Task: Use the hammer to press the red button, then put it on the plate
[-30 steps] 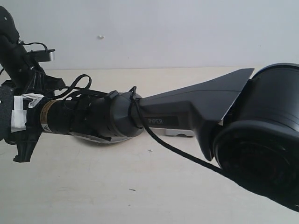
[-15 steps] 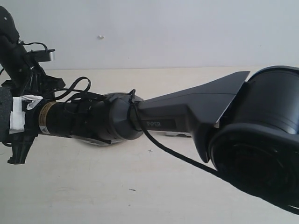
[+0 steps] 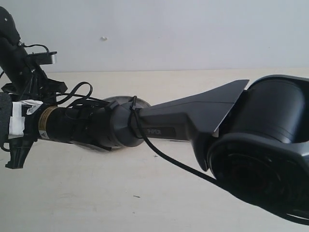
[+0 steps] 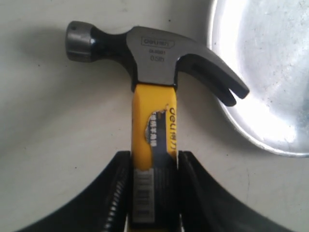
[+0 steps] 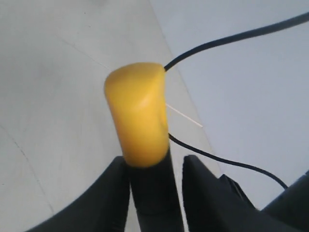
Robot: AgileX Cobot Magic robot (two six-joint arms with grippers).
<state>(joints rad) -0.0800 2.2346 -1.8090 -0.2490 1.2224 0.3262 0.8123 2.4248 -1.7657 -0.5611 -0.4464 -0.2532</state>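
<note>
My left fingers (image 4: 118, 188) clamp the hammer (image 4: 154, 53) at its yellow neck. My right fingers (image 5: 203, 193) straddle its butt, part-open with a gap on one side. Best to close squarely before the left releases.

Beige tabletop (image 3: 96, 193), pale wall (image 3: 169, 34)

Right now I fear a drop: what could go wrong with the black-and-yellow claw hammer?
The right gripper only straddles the yellow end of the black-and-yellow claw hammer, a gap beside one finger; if the left gripper, clamped on the neck, lets go, the head may drop.
Its claw sits by the round silver metal plate and could knock it.
</note>
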